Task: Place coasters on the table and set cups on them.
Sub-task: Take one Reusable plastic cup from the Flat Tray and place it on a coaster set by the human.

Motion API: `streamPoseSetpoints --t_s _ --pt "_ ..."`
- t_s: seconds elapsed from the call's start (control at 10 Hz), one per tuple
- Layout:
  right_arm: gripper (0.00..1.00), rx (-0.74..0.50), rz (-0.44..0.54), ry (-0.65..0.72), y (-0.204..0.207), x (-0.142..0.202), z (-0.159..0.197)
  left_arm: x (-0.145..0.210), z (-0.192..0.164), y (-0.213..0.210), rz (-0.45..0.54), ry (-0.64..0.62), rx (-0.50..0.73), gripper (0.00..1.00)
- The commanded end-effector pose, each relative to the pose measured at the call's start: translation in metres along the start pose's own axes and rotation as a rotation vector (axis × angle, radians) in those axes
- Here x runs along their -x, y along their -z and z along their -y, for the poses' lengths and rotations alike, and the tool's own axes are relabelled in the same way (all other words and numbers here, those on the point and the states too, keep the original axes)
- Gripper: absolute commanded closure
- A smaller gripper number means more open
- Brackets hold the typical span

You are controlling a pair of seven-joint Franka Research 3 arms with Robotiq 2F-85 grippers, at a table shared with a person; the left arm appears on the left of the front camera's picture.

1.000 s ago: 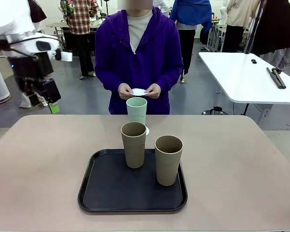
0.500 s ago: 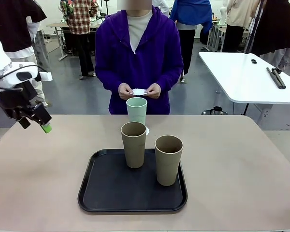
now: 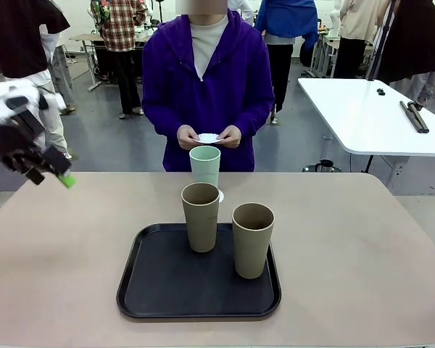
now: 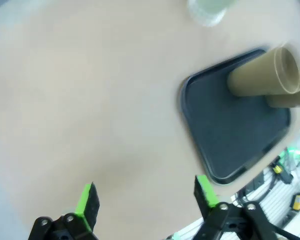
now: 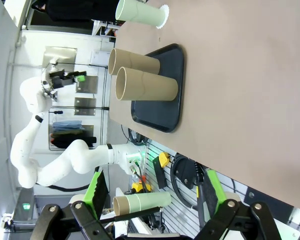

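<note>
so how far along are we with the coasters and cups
Done: the mint green cup stands on a coaster on the table. In hand: the person holds another coaster. Left: the rear taupe cup and the front taupe cup stand on the black tray.

— How many cups?
— Three: one mint green cup (image 3: 204,165), two taupe cups (image 3: 201,216) (image 3: 252,239).
— Coasters?
— One coaster (image 5: 164,10) under the mint green cup; the person (image 3: 203,80) holds white doilies (image 3: 208,137), number unclear. One black tray (image 3: 159,290).
</note>
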State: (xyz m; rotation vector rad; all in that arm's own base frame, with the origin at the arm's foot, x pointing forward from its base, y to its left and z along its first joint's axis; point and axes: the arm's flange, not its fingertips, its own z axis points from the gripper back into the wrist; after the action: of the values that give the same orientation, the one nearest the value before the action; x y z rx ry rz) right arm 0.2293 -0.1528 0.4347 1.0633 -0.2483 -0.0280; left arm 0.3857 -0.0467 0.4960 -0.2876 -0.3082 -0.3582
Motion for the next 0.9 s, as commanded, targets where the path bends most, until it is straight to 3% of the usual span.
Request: streamPoseSetpoints --t_s 0.0,0.2,0.3,0.6,0.8 --pt "0.0 -0.014 0.004 -0.005 0.0 -0.001 0.0 0.012 -0.044 -0.03 0.181 -0.047 0.347 0.0" --pt "0.0 -0.014 0.004 -0.005 0.0 -0.001 0.0 0.03 -0.097 -0.045 0.246 -0.115 0.517 0.0" --pt "0.0 -0.014 0.004 -0.005 0.0 -0.001 0.0 0.036 -0.125 -0.048 0.229 -0.18 0.598 0.0" --pt "0.0 -0.014 0.004 -0.005 0.0 -0.001 0.0 0.068 -0.162 -0.027 0.118 -0.314 0.763 0.0" --pt "0.0 -0.014 0.004 -0.005 0.0 -0.001 0.0 0.079 -0.175 -0.025 0.123 -0.346 0.815 0.0"
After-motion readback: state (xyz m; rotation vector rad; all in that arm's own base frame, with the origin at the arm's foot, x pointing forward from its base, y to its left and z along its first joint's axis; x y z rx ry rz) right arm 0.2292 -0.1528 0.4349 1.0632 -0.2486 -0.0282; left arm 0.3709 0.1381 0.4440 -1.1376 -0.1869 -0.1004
